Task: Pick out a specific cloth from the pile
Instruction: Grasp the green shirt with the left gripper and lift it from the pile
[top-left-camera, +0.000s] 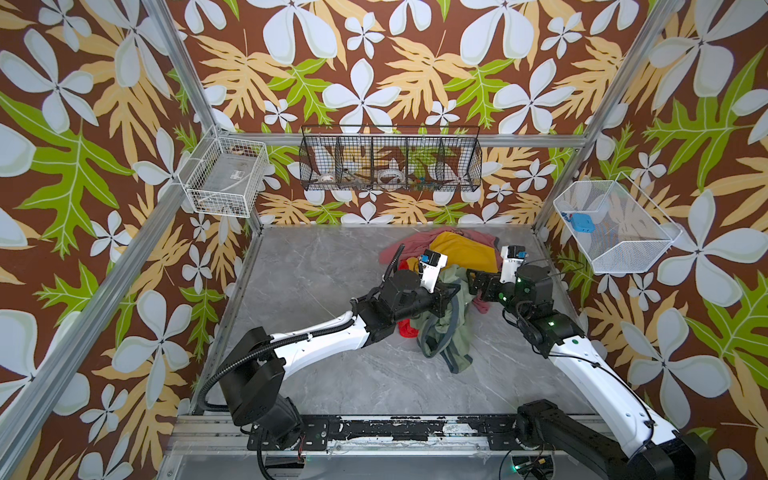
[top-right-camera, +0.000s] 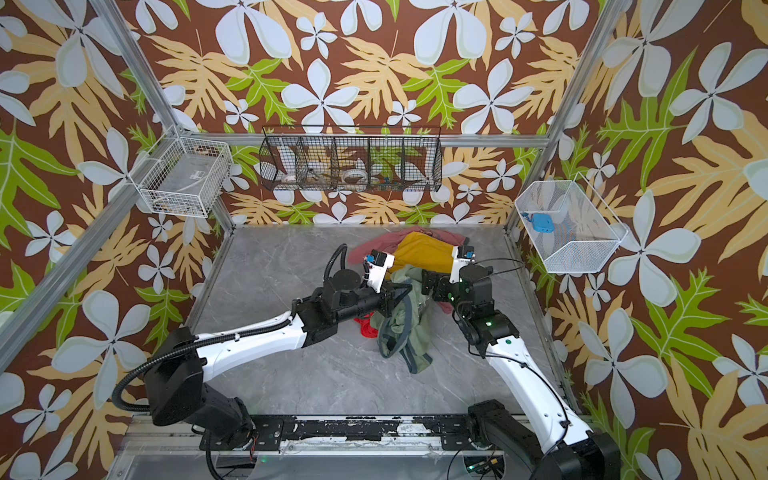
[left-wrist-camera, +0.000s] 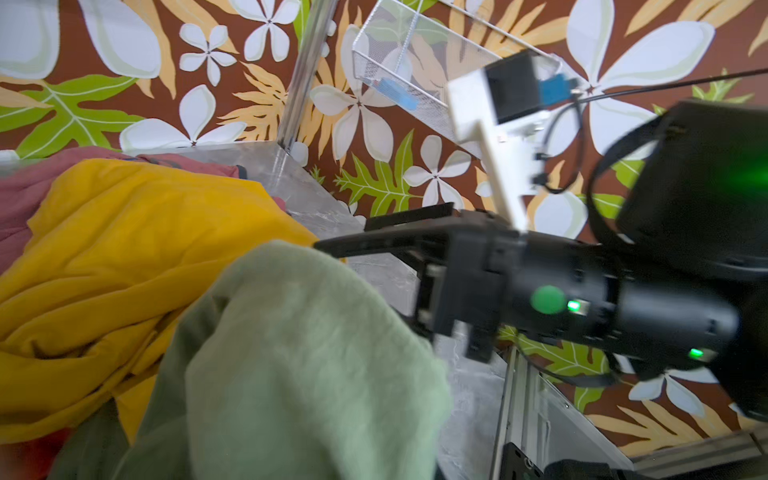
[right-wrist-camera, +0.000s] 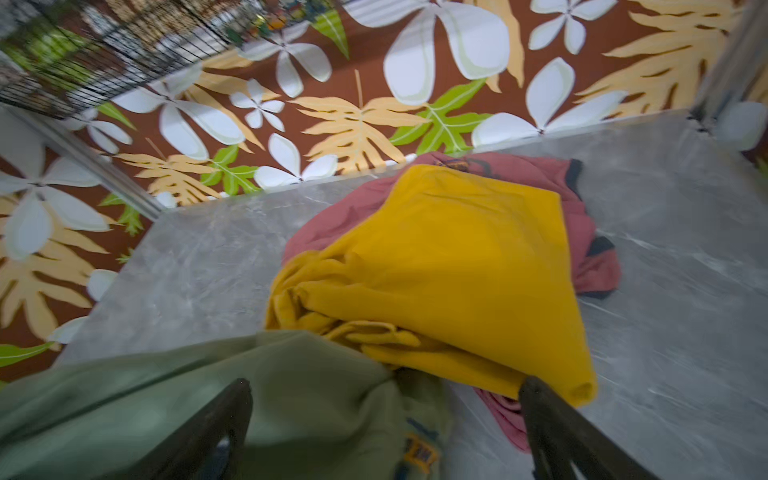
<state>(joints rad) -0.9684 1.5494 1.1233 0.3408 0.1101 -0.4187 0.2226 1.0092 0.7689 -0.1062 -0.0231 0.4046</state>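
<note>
The cloth (top-left-camera: 446, 336) is olive green with grey-blue trim bands. It hangs lifted from my left gripper (top-left-camera: 456, 286), which is shut on its upper fold, and its lower part trails on the table. In the left wrist view the cloth (left-wrist-camera: 291, 353) hides the jaws. My right gripper (top-left-camera: 471, 283) stands open just to the right; its fingers (right-wrist-camera: 232, 403) straddle the cloth (right-wrist-camera: 299, 390) and its small yellow mark (right-wrist-camera: 419, 453) without gripping. Behind is the pile (top-left-camera: 465, 249): mustard-yellow cloth (right-wrist-camera: 449, 266) on a pink one (right-wrist-camera: 594, 253), and a red cloth (top-left-camera: 406, 329) under my left arm.
The grey marble table (top-left-camera: 316, 291) is walled by patterned panels and aluminium posts. A white wire basket (top-left-camera: 224, 174) hangs at the left, a black one (top-left-camera: 390, 160) on the back wall, and a white mesh basket (top-left-camera: 615, 228) holding a blue item at the right.
</note>
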